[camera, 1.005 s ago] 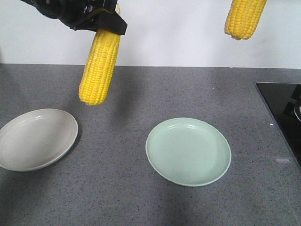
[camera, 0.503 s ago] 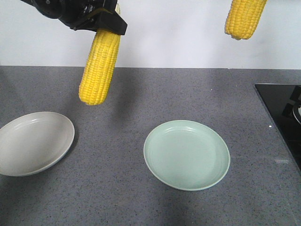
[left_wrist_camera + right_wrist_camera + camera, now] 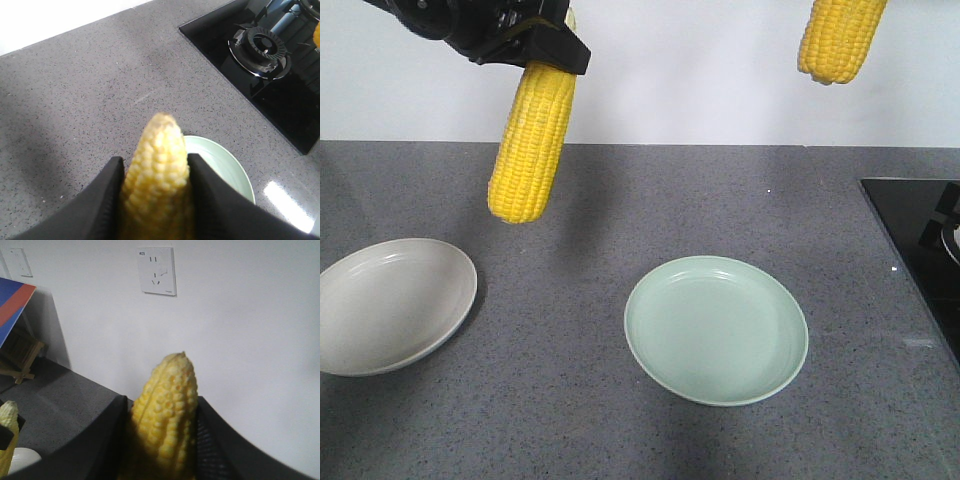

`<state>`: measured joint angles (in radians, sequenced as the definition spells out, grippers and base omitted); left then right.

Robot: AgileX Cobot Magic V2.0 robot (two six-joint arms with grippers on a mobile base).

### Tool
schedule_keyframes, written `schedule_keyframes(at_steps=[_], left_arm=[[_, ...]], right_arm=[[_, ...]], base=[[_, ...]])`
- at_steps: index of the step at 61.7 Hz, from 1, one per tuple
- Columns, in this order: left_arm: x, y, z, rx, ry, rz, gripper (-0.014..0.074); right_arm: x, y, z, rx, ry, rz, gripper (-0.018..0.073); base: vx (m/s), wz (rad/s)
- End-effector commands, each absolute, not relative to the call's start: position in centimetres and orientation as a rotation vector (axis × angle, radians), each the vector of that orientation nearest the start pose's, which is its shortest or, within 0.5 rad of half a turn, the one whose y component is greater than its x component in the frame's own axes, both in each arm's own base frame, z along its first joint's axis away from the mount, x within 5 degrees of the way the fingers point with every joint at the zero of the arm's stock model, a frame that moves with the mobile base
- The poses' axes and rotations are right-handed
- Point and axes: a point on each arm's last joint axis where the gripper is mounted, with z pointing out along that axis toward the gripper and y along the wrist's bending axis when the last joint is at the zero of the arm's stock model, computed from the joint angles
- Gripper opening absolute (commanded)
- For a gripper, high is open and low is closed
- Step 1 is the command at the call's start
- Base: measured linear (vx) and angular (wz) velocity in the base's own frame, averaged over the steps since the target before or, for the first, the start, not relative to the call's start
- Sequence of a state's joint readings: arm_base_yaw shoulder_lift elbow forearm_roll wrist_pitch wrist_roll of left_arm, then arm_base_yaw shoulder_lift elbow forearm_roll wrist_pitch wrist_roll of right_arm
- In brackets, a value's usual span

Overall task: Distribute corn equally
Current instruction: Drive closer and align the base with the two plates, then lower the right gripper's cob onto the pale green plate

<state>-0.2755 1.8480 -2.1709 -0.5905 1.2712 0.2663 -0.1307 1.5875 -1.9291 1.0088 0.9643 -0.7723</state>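
up above the grey counter [image 3: 620, 200], the left gripper [image 3: 155, 165] is squeezed tight on a yellow corn cob [image 3: 530, 140] with bumpy rows, hanging down. the right gripper [image 3: 162, 405] hugs a second cob [image 3: 840, 35] higher up. a grey plate [image 3: 390, 305] and a green plate [image 3: 716, 328] sit below.

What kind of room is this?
Most likely a kitchen: there's a grey speckled counter, a black gas hob with a burner set into it, and a socket on the white wall.
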Motion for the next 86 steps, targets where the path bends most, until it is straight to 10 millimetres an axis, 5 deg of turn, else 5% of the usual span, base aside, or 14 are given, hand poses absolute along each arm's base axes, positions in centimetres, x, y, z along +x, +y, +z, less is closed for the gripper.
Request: schedule_keyframes(at_steps=[1, 86], left_arm=[[34.13, -14.95, 47.98, 0.661, 2.139, -0.802, -0.0008], [34.13, -14.95, 47.98, 0.661, 2.139, -0.802, -0.0008]], right_arm=[[31.53, 2.03, 53.81, -0.432, 1.603, 0.556, 0.0007], [31.53, 2.03, 53.81, -0.432, 1.603, 0.556, 0.0007]], base=[[0.0, 0.0], [0.0, 0.0]])
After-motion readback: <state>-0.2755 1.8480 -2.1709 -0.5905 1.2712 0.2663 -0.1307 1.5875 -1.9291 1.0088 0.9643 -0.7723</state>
